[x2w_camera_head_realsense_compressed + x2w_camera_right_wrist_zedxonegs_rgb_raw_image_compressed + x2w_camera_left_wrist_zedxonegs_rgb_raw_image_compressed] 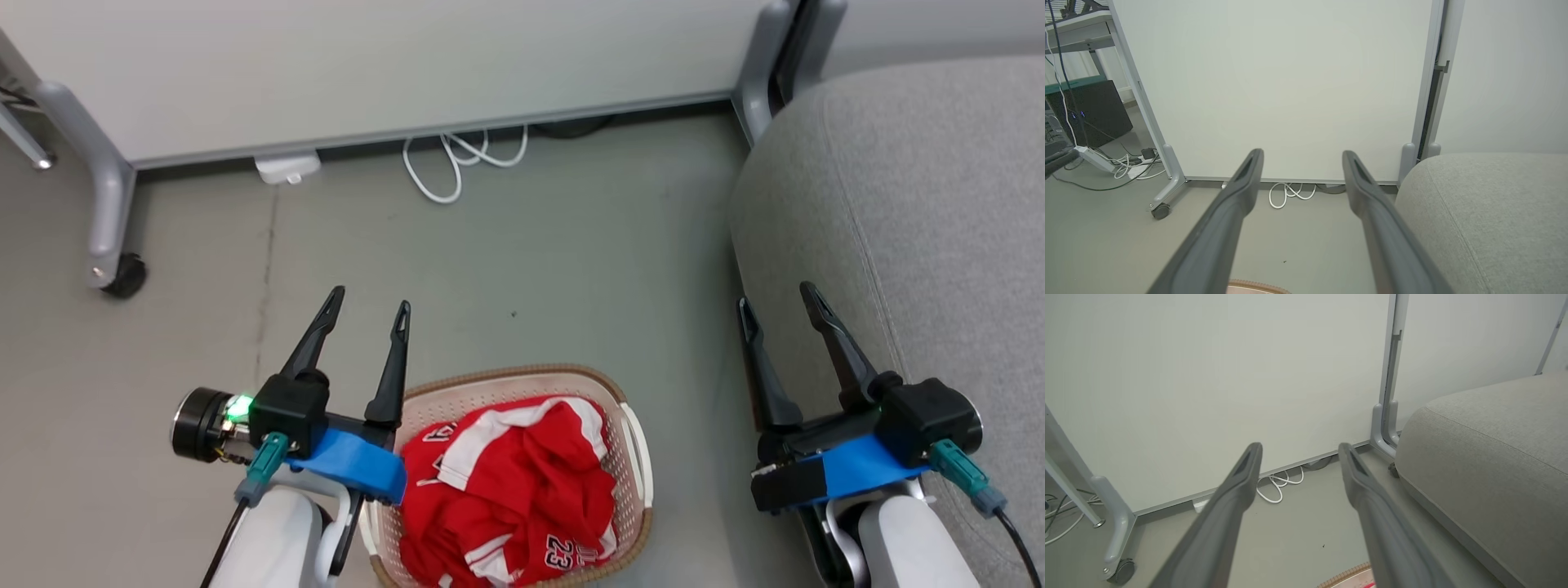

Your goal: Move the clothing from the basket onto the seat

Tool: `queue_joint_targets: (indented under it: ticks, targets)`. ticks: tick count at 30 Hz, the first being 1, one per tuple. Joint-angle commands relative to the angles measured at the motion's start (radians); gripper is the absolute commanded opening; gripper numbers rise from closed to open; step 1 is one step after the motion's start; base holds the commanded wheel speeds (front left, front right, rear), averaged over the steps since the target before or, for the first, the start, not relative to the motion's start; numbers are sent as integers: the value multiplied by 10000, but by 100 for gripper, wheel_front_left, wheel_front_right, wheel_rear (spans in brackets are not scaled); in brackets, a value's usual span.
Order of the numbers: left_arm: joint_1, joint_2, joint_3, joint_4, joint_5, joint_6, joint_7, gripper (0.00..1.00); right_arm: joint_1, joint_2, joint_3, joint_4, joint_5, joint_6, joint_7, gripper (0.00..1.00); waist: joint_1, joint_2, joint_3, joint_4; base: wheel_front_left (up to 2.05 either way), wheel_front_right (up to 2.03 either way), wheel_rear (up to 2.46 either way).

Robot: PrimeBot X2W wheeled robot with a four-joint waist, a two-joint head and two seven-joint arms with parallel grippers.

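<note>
Jersey [514, 490], red with white trim and a 23 showing, lies crumpled in the basket [506, 377] and takes up most of it. The basket stands on the floor [531, 269] at the bottom middle of the head view, between the two arms.

The seat [922, 229] is to the basket's right, with a strip of floor between them.

The left tool [369, 299] hangs by the basket's left rim, fingers pointing away from the robot over the floor. Its jaws are spread wide and have hold of nothing. In the left wrist view a bit of the brown rim shows at the bottom edge between the fingers.

The right tool [775, 294] hangs over the seat's left edge, also spread wide and empty, fingers pointing the same way.

Beyond the basket stands a white panel [367, 65] on grey legs, one with a black caster [124, 275]. A white cable [457, 163] lies looped on the floor at the panel's foot.
</note>
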Motion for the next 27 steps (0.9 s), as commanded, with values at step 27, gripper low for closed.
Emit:
queue_joint_targets:
  ticks: [27]
  targets:
    - [-4227,1555,-5287,4460,-896,-66,-45,100,-2044,-42,285,-1138,-213,22,-40,100,-1,0,4085,-1473,0,0,0]
